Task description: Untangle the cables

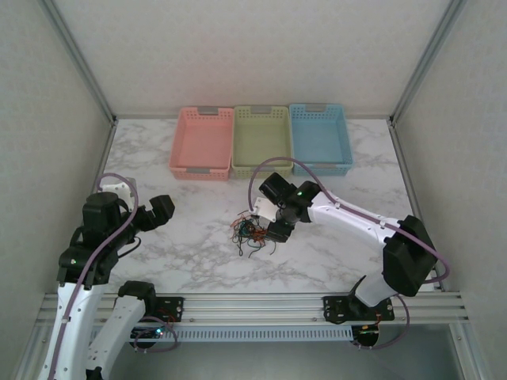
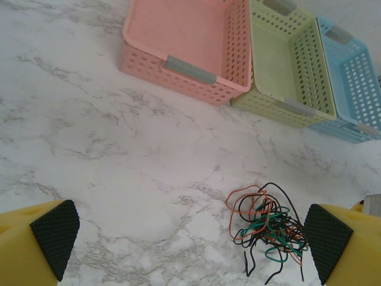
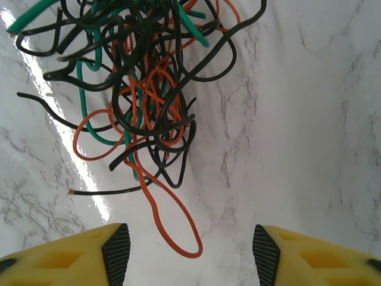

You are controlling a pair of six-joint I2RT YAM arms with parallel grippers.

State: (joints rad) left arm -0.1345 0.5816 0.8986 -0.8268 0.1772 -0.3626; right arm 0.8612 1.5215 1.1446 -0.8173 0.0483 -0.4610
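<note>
1. Your marbled bench [image 1: 198,265] carries everything noted below.
2. Three perforated baskets stand in a row at its far edge, side by side: pink basket [image 1: 190,169], green basket [image 1: 261,169], blue basket [image 1: 320,167].
3. The left arm [image 1: 99,229] sits folded at near left. The right arm [image 1: 356,222] reaches in from the right toward bench centre.
4. Your left tool [image 2: 190,247] has its jaws spread wide with nothing between them, over bare marble and well apart from the baskets.
5. Your right tool [image 3: 190,253] sits low, just beside the tangle, jaws apart and gripping nothing. One orange loop [image 3: 178,229] ends between the pads. The wrist view shows that it touches neither pad.
6. The cables [image 1: 253,231] lie as one clump of black, orange and green strands at bench centre. They are on the near side of the green basket and well apart from it.
</note>
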